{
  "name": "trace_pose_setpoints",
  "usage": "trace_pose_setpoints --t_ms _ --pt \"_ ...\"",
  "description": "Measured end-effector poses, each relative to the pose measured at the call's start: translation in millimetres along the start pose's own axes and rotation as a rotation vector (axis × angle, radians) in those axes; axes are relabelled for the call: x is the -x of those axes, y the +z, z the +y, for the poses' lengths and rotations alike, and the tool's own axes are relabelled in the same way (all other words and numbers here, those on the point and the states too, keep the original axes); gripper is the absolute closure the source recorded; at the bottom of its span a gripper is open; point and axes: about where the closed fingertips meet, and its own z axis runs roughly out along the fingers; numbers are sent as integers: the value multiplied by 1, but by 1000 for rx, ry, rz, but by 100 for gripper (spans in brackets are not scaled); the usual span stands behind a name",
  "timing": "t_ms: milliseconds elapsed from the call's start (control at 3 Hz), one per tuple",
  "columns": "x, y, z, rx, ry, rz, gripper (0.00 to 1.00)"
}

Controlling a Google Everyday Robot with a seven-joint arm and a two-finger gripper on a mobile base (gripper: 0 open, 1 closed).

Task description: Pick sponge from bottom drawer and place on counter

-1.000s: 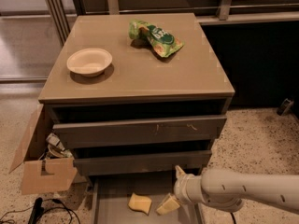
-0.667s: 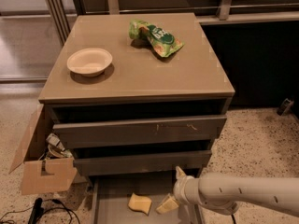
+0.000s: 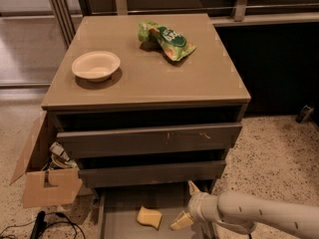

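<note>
The pale yellow sponge (image 3: 149, 217) lies on the grey floor of the pulled-out bottom drawer (image 3: 119, 208), near its middle. My gripper (image 3: 186, 204) reaches in from the lower right over the drawer's right part. It is open and empty, with one yellowish finger (image 3: 180, 222) low and close to the right of the sponge and the other (image 3: 193, 186) higher up by the middle drawer's front. The glossy tan counter (image 3: 199, 78) tops the cabinet.
A cream bowl (image 3: 95, 65) stands at the counter's left and a green snack bag (image 3: 166, 38) lies at its back. A cardboard box (image 3: 45, 176) with clutter leans on the cabinet's left. Cables (image 3: 37, 226) lie on the speckled floor.
My gripper and arm have moved down. The sponge, bowl and bag have not moved.
</note>
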Motion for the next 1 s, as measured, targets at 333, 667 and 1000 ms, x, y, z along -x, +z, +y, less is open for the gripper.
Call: trace_pose_setpoints --t_ms 333,667,1000 --pt "0 9 -33 57 13 -135 0" --pt "9 6 -32 94 6 -154 0" --pt "14 10 -30 90 -10 -154 0"
